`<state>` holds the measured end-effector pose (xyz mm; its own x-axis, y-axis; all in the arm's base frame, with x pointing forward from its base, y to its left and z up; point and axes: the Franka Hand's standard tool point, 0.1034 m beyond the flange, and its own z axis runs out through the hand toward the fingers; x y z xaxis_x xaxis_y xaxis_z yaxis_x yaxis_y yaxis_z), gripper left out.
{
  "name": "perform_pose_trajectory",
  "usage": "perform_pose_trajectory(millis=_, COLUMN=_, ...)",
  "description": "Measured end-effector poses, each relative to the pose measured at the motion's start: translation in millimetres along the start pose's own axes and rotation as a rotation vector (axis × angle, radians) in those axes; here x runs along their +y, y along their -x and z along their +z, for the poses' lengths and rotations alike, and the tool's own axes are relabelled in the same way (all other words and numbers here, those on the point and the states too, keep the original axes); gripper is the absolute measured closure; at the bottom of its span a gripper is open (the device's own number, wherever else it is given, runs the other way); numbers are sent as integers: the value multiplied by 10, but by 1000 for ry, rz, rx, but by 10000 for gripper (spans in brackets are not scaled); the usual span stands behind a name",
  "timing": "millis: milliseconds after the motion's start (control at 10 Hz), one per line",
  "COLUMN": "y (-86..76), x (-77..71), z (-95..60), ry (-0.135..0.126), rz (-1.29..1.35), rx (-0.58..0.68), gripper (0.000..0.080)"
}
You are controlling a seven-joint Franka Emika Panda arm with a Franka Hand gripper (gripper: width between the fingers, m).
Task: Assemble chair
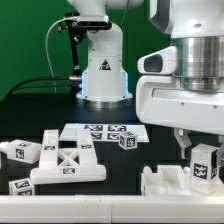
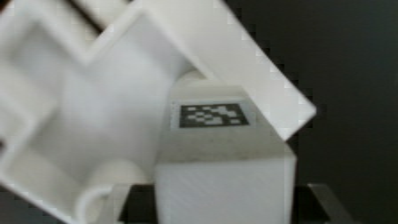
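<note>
Wrist view, closest in: a tagged white block (image 2: 214,185) of the chair fills the space between the two dark fingers (image 2: 324,198), so the jaws are closed on it. Slanted white faces of a larger chair piece (image 2: 196,60) crowd right behind it. Whether they touch, I cannot tell from this view.

From the exterior view, the held block (image 1: 205,165) stands on a chunky slab piece (image 1: 165,183) near the front edge of the black bench (image 1: 120,160), on the exterior view's right. The big white wrist (image 1: 190,85) looms over both.

Across a bare strip of bench, on the exterior view's left, lies the cross-braced panel (image 1: 68,165), with one leg (image 1: 20,186) to its left and a small tagged block in front, on the left. Further back a small tagged cube (image 1: 127,141) sits beside the marker board (image 1: 100,129). Beyond is open dark bench up to the arm base (image 1: 103,75), with a green backdrop (image 1: 150,25) behind it.
</note>
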<state>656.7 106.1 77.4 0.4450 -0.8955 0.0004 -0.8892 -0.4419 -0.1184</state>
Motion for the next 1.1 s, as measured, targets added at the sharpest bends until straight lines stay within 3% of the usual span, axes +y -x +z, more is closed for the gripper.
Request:
perform_pose_trajectory(millis=300, y=-7, x=15, z=-3, ry=2, rz=196, rx=1, gripper=515)
perform_pose_trajectory(millis=500, y=-10, x=5, z=-12, ry=3, rz=60, rx=0, gripper=513)
perform_pose_trajectory(millis=700, y=39, x=-43, z=-52, ry=11, rz=-267, rx=-20, gripper=199)
perform_pose_trajectory(millis=800, y=91, x=-31, z=-27, ry=17, rz=-474, rx=-36, gripper=165)
perform_pose_trajectory(millis=1100, y=75, x=-22, z=-20, ry=16, rz=-693, rx=-37, gripper=151)
